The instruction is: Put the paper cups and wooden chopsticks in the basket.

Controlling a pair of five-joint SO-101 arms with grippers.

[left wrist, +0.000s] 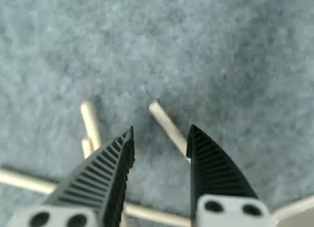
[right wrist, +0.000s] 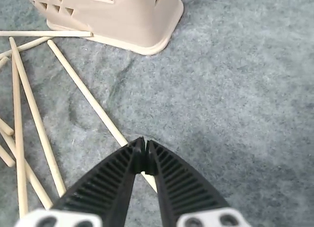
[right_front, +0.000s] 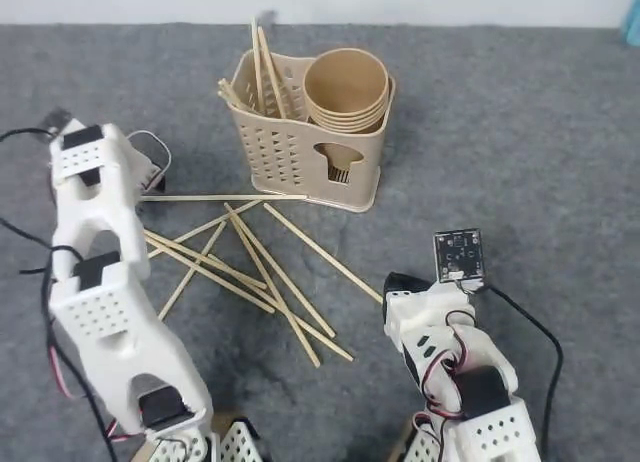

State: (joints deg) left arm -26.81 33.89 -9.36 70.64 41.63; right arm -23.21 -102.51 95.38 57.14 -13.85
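A beige perforated basket (right_front: 290,152) stands at the back middle of the grey carpet. It holds a stack of paper cups (right_front: 345,82) and a few upright wooden chopsticks (right_front: 262,72). Several loose chopsticks (right_front: 250,272) lie crossed on the carpet in front of it. My left gripper (left wrist: 161,133) hovers open low over the carpet, with the end of one chopstick (left wrist: 167,125) between its fingers and two more ends beside it. My right gripper (right wrist: 143,147) is shut, its tips right over a long chopstick (right wrist: 83,89) that runs toward the basket (right wrist: 122,15). In the high view, the right gripper (right_front: 398,282) sits by that stick's near end.
The left arm (right_front: 95,212) stretches along the left side of the carpet, trailing cables. The right arm (right_front: 460,372) occupies the lower right. Bare carpet lies to the right of the basket.
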